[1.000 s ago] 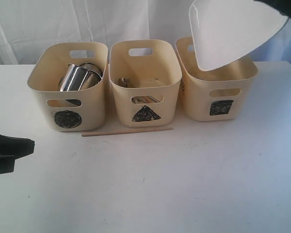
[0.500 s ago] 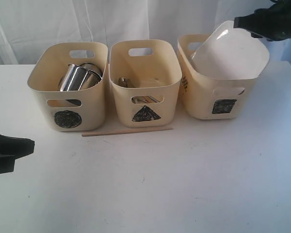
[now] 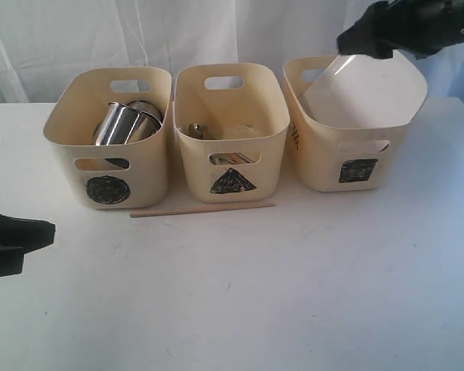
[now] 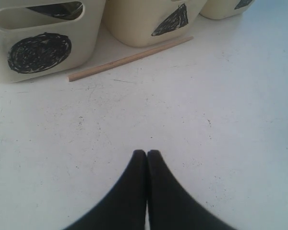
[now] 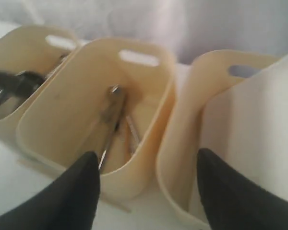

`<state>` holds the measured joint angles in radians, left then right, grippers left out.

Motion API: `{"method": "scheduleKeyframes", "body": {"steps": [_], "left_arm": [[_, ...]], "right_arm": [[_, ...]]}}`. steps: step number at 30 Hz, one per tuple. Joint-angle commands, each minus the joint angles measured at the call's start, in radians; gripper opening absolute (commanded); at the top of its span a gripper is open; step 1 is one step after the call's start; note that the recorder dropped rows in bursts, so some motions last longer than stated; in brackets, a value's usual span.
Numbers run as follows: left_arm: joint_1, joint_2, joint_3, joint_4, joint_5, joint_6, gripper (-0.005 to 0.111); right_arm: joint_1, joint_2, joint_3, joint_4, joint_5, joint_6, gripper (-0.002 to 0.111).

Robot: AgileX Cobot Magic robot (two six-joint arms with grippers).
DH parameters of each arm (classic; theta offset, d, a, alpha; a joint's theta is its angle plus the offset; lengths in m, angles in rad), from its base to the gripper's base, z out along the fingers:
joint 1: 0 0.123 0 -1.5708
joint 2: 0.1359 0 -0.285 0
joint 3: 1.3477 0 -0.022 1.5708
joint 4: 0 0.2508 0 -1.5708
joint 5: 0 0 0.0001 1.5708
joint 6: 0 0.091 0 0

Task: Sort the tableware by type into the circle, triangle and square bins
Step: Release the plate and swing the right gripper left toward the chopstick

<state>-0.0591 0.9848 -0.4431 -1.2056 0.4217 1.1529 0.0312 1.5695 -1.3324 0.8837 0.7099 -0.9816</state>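
Note:
The large white square plate leans upright inside the square bin, its top edge above the rim. My right gripper hovers open over the plate's upper left corner, holding nothing; in the right wrist view the gripper straddles the square bin's rim with the plate beside one finger. Two steel mugs lie in the circle bin. Cutlery lies in the triangle bin. A wooden chopstick lies on the table before that bin. My left gripper rests shut and empty. No bowls show.
The three bins stand side by side at the back of the white table. A white curtain hangs behind them. My left gripper sits low at the table's left edge, well short of the chopstick.
The plate came down from above into the square bin and now leans there. My right gripper let go of it and shifted left along its top edge. The left arm stayed still.

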Motion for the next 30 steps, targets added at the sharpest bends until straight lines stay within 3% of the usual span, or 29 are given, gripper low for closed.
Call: {"method": "scheduleKeyframes", "body": {"steps": [1, 5, 13, 20, 25, 30], "left_arm": [[0.001, -0.007, 0.004, -0.008, 0.010, -0.002, 0.000], [0.001, -0.007, 0.004, -0.008, -0.008, -0.002, 0.000], [0.001, -0.007, 0.004, -0.008, -0.008, -0.002, 0.000], [0.001, -0.005, 0.004, -0.008, -0.008, -0.002, 0.000], [0.001, -0.005, 0.004, -0.008, -0.008, -0.002, 0.000], [0.001, -0.005, 0.004, -0.008, -0.008, -0.002, 0.000]], "right_arm": [[0.087, 0.018, -0.006, 0.023, 0.184, -0.203, 0.057], [0.206, 0.082, -0.006, 0.023, 0.265, -0.380, 0.057], [0.440, 0.236, -0.006, 0.012, -0.045, -0.566, 0.057], [0.612, 0.409, -0.075, -0.127, -0.210, -0.563, 0.057], [0.637, 0.541, -0.193, -0.175, -0.286, -0.454, 0.057], [0.637, 0.627, -0.296, -0.377, -0.224, -0.244, 0.057]]}}
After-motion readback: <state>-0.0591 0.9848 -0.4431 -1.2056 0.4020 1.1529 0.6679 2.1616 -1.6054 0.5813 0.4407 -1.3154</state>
